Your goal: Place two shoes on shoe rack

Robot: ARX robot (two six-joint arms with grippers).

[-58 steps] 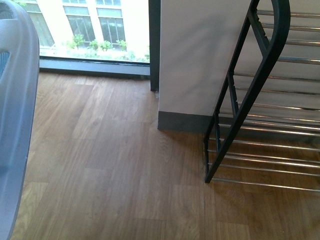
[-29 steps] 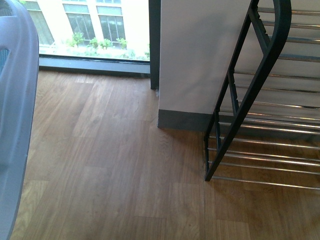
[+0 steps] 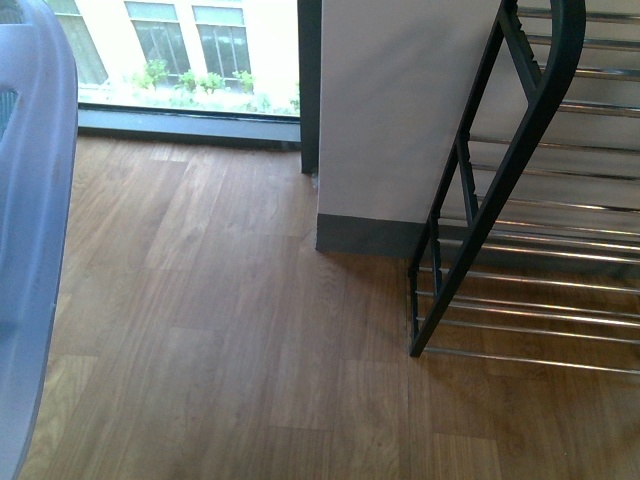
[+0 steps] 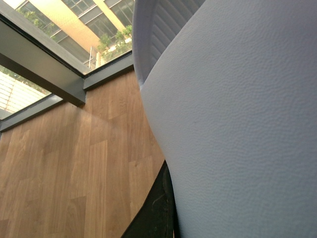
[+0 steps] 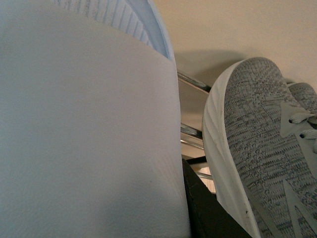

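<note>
Pale blue rubber fills the near side of both wrist views: one pale blue one-piece slide sandal (image 4: 237, 124) looms against the left wrist camera, its pebbled strap broad and smooth-edged, its ribbed footbed showing above. A sliver of it also stands at the left edge of the front view, raised above the brown wood-plank floor (image 3: 240, 330). The left gripper's fingers are hidden behind the sandal, so I cannot tell how they stand.

A second pale blue slide sandal (image 5: 84, 129) crowds the right wrist view just as closely. Just beside it sits a grey knit lace-up sneaker with a thick white sole (image 5: 267, 148) on the thin chrome bars. The right gripper's fingers cannot be made out either.

At the front view's right stands the black-framed shoe rack with chrome bar shelves (image 3: 520, 150), against a white wall (image 3: 400, 100); its visible tiers hold nothing.
</note>
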